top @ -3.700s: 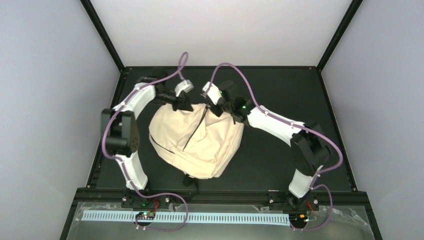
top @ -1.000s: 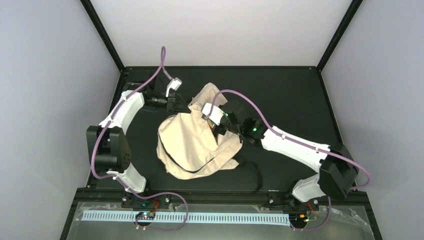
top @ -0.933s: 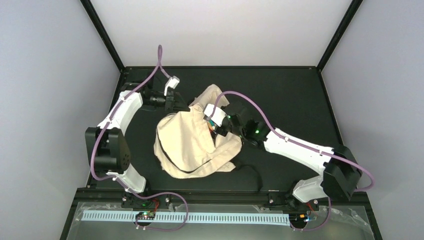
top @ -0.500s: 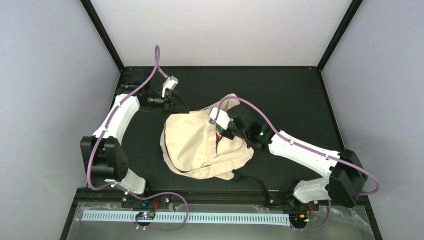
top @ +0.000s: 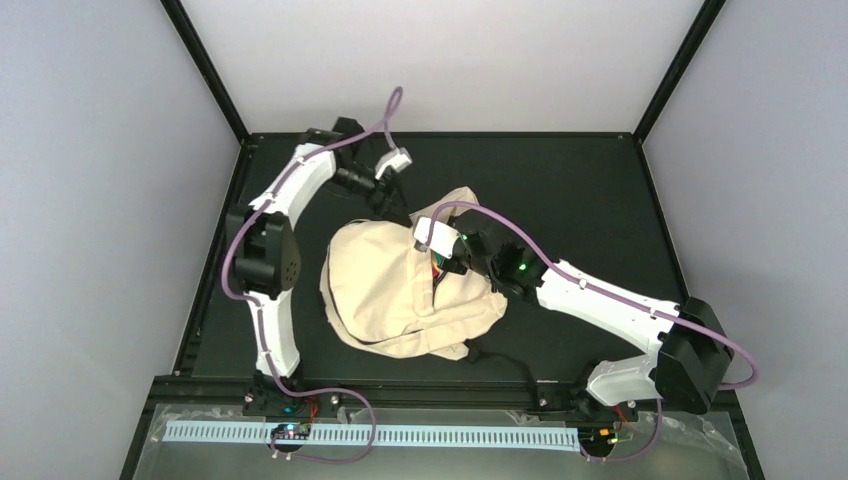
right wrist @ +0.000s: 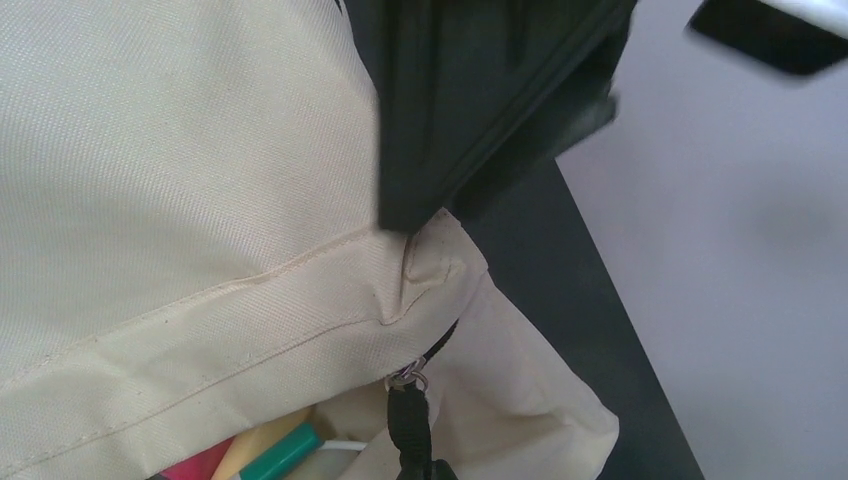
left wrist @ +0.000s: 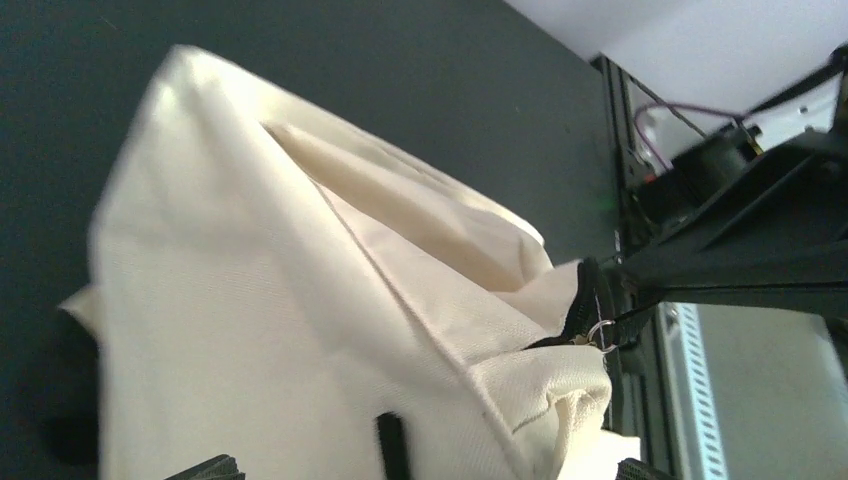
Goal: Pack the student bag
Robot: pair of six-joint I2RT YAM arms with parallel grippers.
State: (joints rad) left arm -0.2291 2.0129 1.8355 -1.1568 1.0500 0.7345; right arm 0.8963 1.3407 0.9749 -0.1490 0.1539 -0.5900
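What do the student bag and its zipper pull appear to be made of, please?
Student bag: matte cream woven cloth, probably canvas; weave and stitched seams show. Zipper pull: black tab, perhaps fabric, on a small shiny metal-looking ring.

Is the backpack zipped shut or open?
Open. Beside the zipper pull, the student bag gapes, and colourful items show inside through the gap.

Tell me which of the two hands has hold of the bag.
The right hand, shut on the black tab of the student bag's zipper pull; the left hand stands open, gripping nothing.
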